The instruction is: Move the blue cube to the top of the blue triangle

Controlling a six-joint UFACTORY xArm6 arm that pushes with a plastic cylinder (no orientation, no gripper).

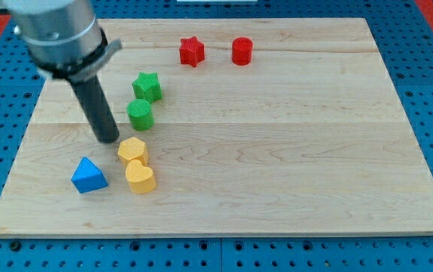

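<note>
The blue triangle [89, 175] lies near the board's bottom left corner. No blue cube shows in the view; the arm covers part of the board's top left. My tip [109, 140] rests on the board just above and to the right of the blue triangle, a short gap apart from it. The tip is just left of the yellow hexagon [132, 150] and below and left of the green cylinder [140, 114].
A yellow heart [140, 177] sits right below the yellow hexagon, right of the blue triangle. A green star [147, 86] is above the green cylinder. A red star [191, 51] and a red cylinder [242, 51] sit near the top edge. The wooden board [292, 174] lies on a blue pegboard.
</note>
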